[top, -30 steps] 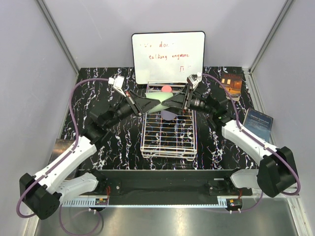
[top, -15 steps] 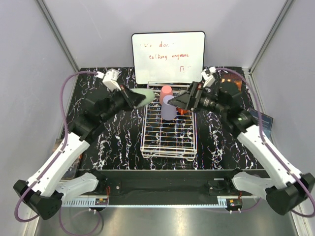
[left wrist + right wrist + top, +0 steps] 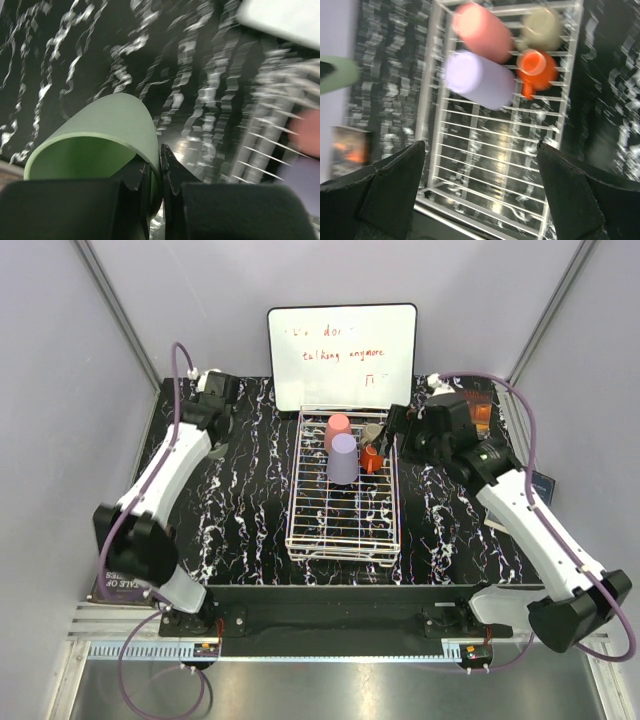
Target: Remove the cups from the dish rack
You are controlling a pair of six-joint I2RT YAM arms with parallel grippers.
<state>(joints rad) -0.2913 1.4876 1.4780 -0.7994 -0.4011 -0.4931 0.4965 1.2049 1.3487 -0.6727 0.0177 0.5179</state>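
Note:
The white wire dish rack (image 3: 312,536) stands mid-table. At its far end it holds a pink cup (image 3: 338,429), a lavender cup (image 3: 343,460), a beige cup (image 3: 372,432) and an orange handled cup (image 3: 371,458). The right wrist view shows the rack (image 3: 433,125) with the pink (image 3: 482,31), lavender (image 3: 479,80), beige (image 3: 542,26) and orange (image 3: 536,67) cups. My left gripper (image 3: 160,150) is shut on the rim of the pale green cup (image 3: 100,130), over the table's far left. My right gripper (image 3: 480,145) is open and empty, above the rack's far right side (image 3: 393,426).
A whiteboard (image 3: 342,355) leans behind the rack. An orange-lit box (image 3: 472,408) and a dark book (image 3: 527,490) lie at the right. Another book (image 3: 115,580) lies at the near left. The green cup shows blurred in the right wrist view (image 3: 337,74).
My left arm has swung left, carrying the green cup from the rack to the far left of the table. My right gripper has drawn back right from the cups.

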